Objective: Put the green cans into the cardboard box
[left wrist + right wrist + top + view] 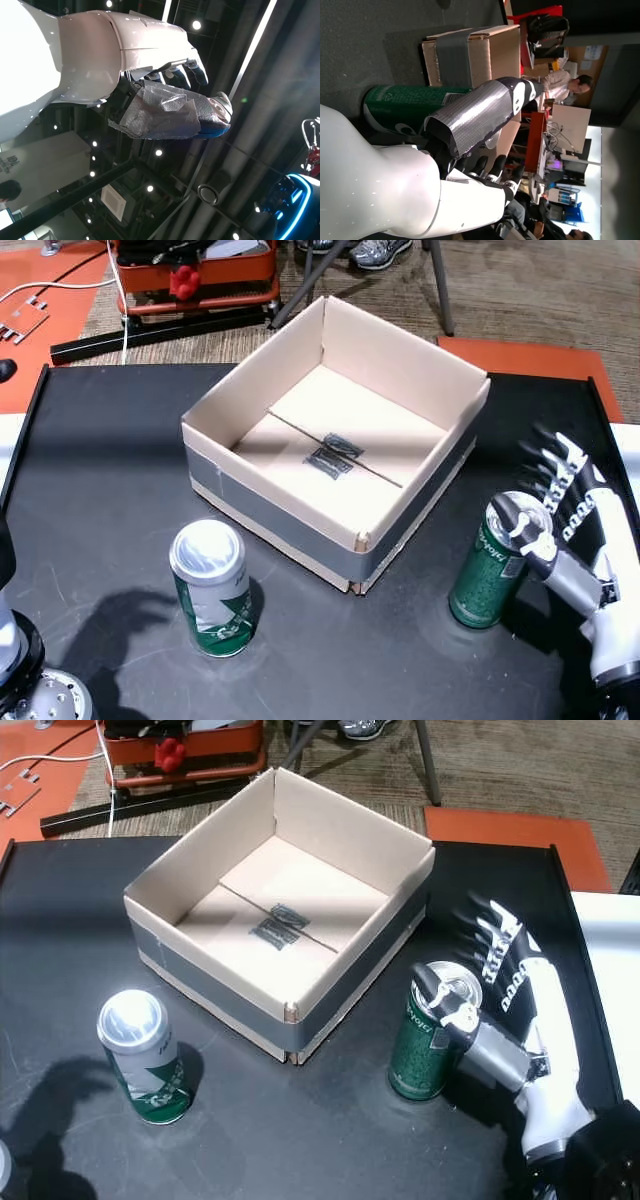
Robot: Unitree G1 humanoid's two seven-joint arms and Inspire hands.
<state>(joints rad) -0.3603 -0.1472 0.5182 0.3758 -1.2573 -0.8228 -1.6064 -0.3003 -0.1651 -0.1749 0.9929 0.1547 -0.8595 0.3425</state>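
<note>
Right hand [570,540] beside upright green can [490,570], silver top, dark body

**Work Surface: Black Tabletop and Its Load**

Before me is a black table [100,470], matte and lightly scuffed, shown in both head views. Three items stand directly on it. The open cardboard box [335,445], banded with grey tape around its base, sits near the centre toward the far edge, turned corner-on to me. One green can [212,588] stands upright near my left side, well apart from the box. A second green can [490,565] stands upright toward my right, close beside the box's near-right wall.
</note>
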